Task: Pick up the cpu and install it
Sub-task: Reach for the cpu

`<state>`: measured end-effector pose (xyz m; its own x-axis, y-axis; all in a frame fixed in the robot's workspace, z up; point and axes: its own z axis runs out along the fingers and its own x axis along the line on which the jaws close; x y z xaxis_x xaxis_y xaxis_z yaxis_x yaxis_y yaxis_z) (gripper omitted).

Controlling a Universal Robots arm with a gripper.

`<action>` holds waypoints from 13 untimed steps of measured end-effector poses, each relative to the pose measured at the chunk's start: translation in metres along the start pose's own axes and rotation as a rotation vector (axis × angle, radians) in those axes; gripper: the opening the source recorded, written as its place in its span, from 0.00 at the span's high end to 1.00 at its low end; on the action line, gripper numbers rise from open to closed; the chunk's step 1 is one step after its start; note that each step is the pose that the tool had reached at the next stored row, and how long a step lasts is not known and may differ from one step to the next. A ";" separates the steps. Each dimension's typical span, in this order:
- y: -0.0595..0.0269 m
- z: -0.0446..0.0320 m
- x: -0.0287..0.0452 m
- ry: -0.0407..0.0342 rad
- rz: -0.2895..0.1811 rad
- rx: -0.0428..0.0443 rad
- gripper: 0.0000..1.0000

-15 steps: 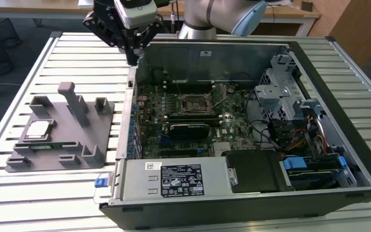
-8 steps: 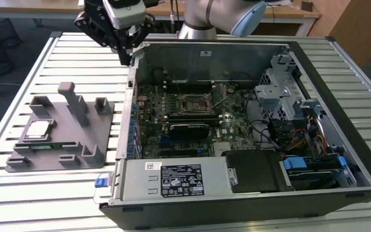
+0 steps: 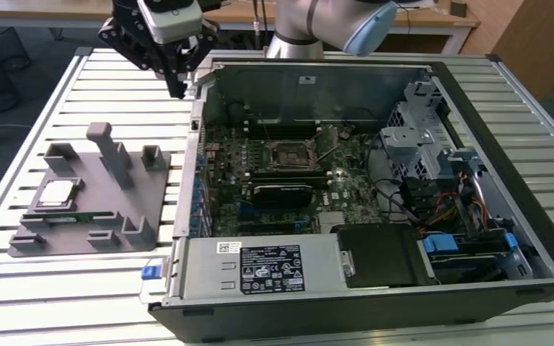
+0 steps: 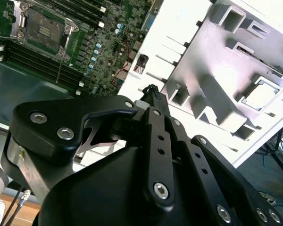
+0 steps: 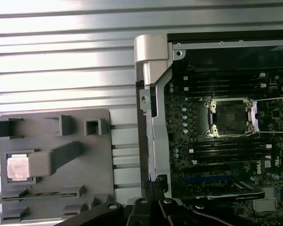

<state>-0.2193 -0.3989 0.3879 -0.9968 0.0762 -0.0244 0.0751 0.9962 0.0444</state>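
Hovering over a corner of the open computer case [image 3: 354, 317], my claw [image 3: 177, 92] is clenched on nothing; the cpu [image 3: 58, 192] lies in the grey holder [image 3: 113, 238], well apart.

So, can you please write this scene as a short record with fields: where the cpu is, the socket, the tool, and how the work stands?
cpu: lying flat in a recess of the grey holder, on the table, exterior view's left
socket: on the motherboard inside the open case, lid swung open, empty
tool: shut, holding nothing, above the case wall nearest the holder
memory stick: in the holder, beside the cpu
work: cpu not yet picked up
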 end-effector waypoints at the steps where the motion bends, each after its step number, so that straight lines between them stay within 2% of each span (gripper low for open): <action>1: -0.0002 0.0001 0.0015 0.0001 0.000 0.0001 0.89; 8: -0.0053 0.0013 0.0114 0.0001 0.000 0.0000 0.89; 13: -0.0115 0.0024 0.0144 0.0001 0.000 0.0001 0.89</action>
<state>-0.2345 -0.4092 0.3846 -0.9968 0.0762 -0.0243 0.0751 0.9962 0.0443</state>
